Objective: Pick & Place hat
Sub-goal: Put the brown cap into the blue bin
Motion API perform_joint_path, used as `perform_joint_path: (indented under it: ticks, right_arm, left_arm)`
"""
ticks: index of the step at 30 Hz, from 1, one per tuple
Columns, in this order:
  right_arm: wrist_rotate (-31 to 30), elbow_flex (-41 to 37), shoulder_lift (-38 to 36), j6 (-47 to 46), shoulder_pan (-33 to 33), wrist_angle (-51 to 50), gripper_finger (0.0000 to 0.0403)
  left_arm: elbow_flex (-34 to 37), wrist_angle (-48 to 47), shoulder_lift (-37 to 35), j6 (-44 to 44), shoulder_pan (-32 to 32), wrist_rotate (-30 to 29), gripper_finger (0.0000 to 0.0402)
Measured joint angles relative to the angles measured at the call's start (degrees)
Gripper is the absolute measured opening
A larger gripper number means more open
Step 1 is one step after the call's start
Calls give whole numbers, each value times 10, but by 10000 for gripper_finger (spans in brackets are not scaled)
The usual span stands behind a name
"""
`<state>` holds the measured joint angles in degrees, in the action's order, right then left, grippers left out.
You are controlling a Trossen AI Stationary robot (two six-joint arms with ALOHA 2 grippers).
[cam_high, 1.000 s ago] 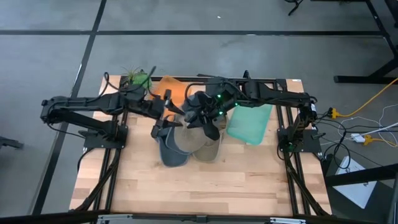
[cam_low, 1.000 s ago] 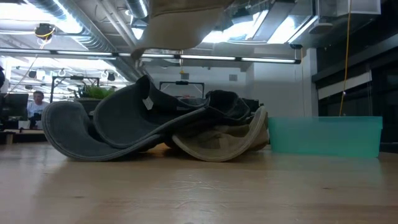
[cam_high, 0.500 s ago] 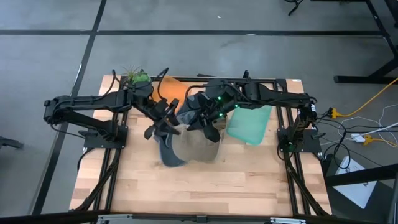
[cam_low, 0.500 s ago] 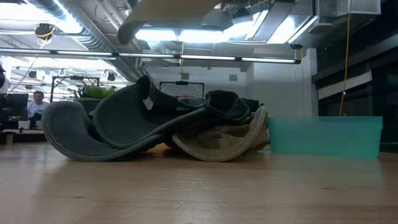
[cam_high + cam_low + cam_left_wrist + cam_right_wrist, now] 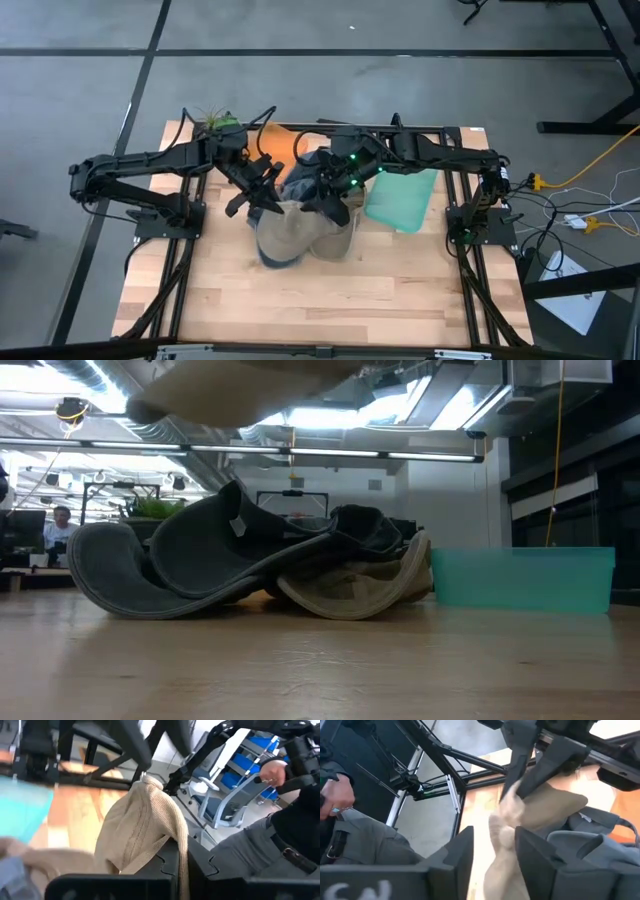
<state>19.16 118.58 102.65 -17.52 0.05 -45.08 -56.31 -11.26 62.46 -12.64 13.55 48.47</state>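
While both arms hover, I see the tan ribbed knit hat hanging between them, pinched by my left end effector only.

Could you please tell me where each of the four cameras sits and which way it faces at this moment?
High view: overhead, looking straight down at the wooden table; shows the left arm holding up the beige knit hat.
Low view: table height, looking level at the pile of grey and tan caps; no arm clearly visible.
Left wrist view: on the left arm, facing the hat; left gripper pinches it.
Right wrist view: on the right arm; right gripper is open beside it.
Shared: both wrist views show the hat.
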Motion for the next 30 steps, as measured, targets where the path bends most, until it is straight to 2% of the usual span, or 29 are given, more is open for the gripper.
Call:
perform_joint_path:
  ticks: [5,10,13,19,23,28,30]
  right_arm:
    - [-3,0,0,15,0,-19,202]
    - [-119,0,0,24,4,-86,226]
    - [-152,0,0,28,4,-97,229]
    - [-168,0,0,21,5,-106,229]
    - [-161,0,0,13,5,-108,229]
    - [-158,0,8,12,7,-110,229]
    - [-137,0,19,19,6,-105,229]
  left_arm:
    - [0,-23,0,-7,14,-21,5]
    - [0,-23,0,-16,24,-23,4]
    - [0,-23,0,-13,24,-23,4]
    - [0,-24,-7,2,24,-38,4]
    - [0,-18,-16,10,25,-70,4]
    - [0,5,-26,14,25,-72,4]
    - [0,11,-28,14,25,-72,4]
